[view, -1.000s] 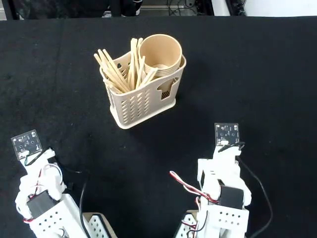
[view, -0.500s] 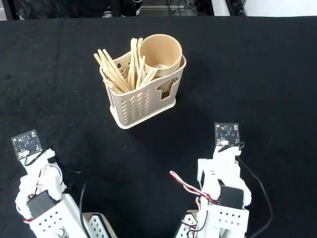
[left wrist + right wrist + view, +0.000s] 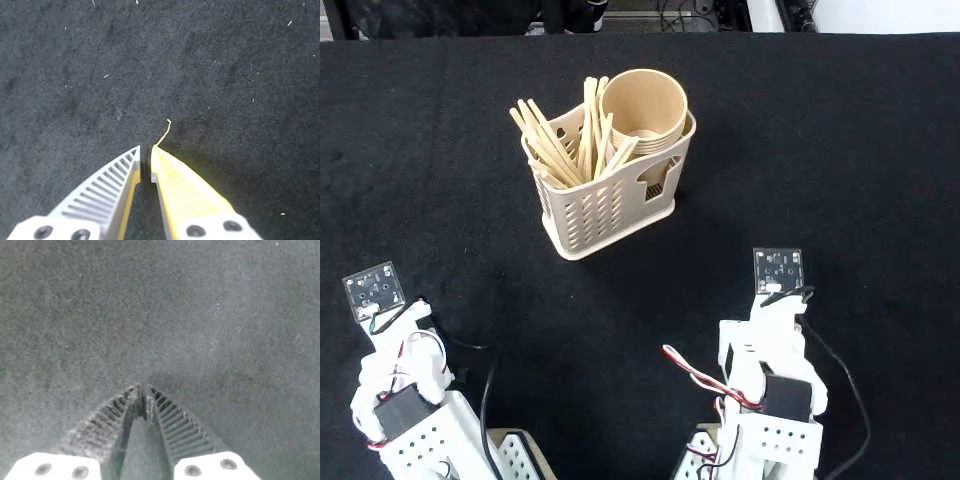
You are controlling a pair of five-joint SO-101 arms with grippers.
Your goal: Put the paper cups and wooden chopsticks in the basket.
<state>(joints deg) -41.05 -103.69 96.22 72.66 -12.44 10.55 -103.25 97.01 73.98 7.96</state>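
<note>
High view: basket (image 3: 610,205) stands upright on the black worktop (image 3: 840,150). Paper cups (image 3: 643,105) are nested in a stack inside one compartment of the basket, mouth up. Wooden chopsticks (image 3: 560,140) fill the compartment beside the cups, standing on end and fanned outward, with their tips above the basket rim. No cup or chopstick lies on the worktop around the basket.

One arm (image 3: 400,400) and a second arm (image 3: 770,385) sit folded back, one to each side, both well apart from the basket. Which side each belongs to cannot be told from this view.

Left wrist view: left hand (image 3: 145,148) hangs over bare worktop cloth. Its grey and yellow fingers are drawn together until the tips almost meet, with nothing held between them. A thin yellow thread (image 3: 164,132) curls off the tip of the yellow finger.

Right wrist view: right hand (image 3: 142,387) is also over bare cloth, with its tips pressed together and nothing gripped.

Against the frames from 1.0 s and 0.5 s ago: no difference noted. Basket, cups and chopsticks sit in the same spot and at the same lean, and both arms keep the same pose.
</note>
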